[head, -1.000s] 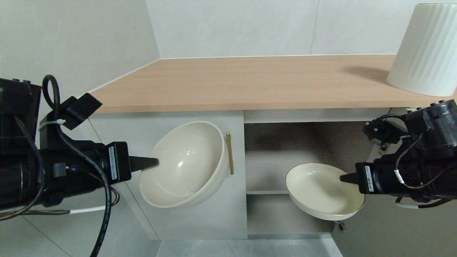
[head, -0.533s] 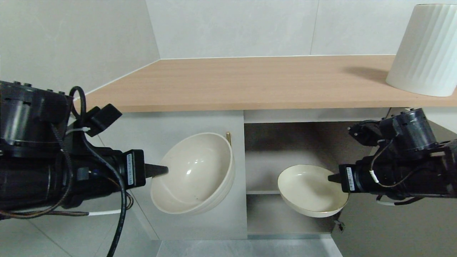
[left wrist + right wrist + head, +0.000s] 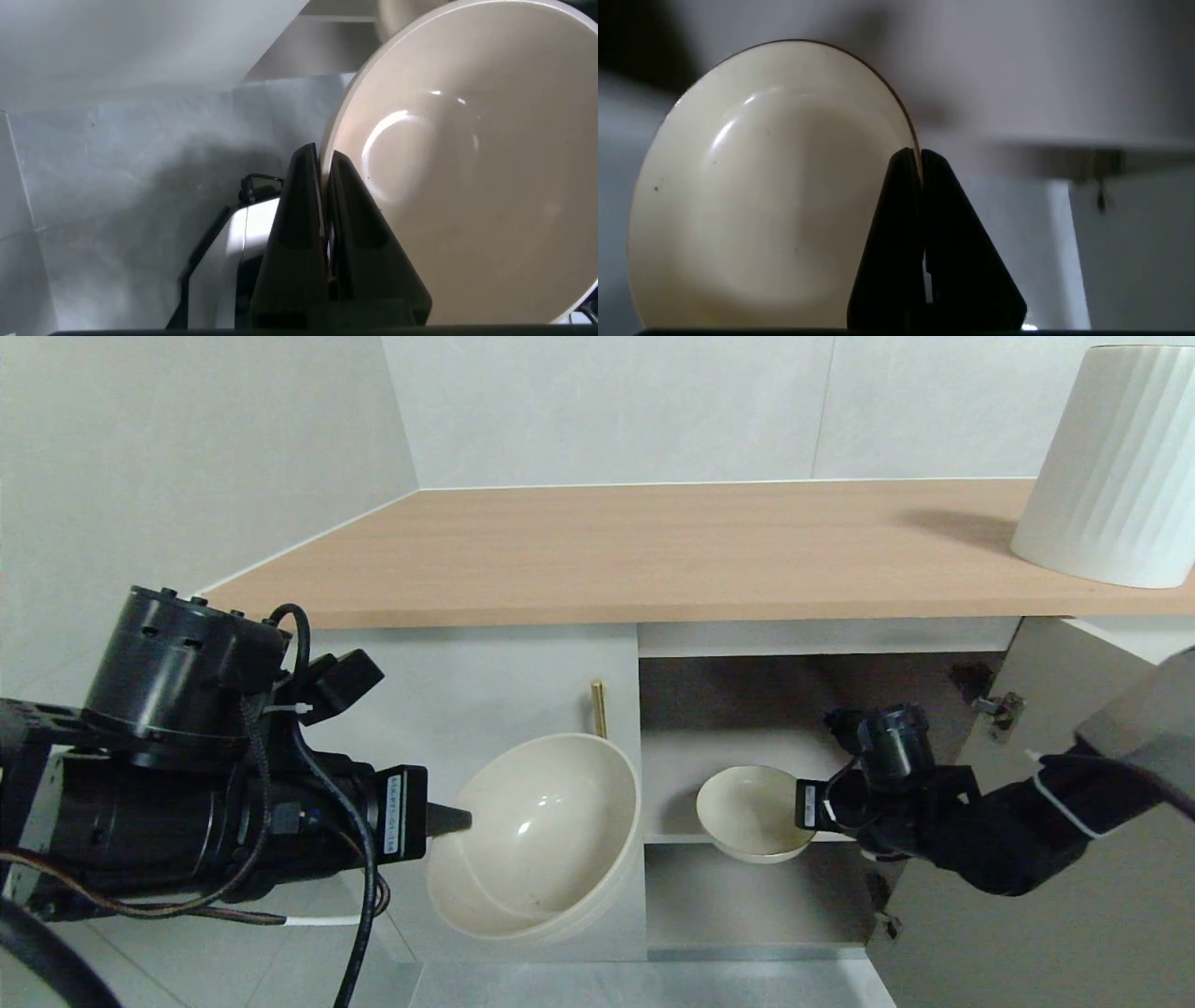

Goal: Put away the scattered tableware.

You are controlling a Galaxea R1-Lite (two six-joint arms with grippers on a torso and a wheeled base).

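Right gripper (image 3: 799,807), clenched on the small bowl (image 3: 752,812) rim, has pushed it ahead of its jaws into the cabinet at the shelf (image 3: 677,838); left gripper (image 3: 464,819), grasping the large bowl (image 3: 546,835), has followed lower, so stowing looks imminent.

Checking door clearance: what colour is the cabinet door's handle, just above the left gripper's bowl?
Brass-gold handle, a slim vertical bar; clearest in the head view.

Head camera overlooks cabinet (image 3: 467,691); wrist cameras closely face large bowl (image 3: 546,835) (image 3: 467,168) and small bowl (image 3: 747,807) (image 3: 775,187).
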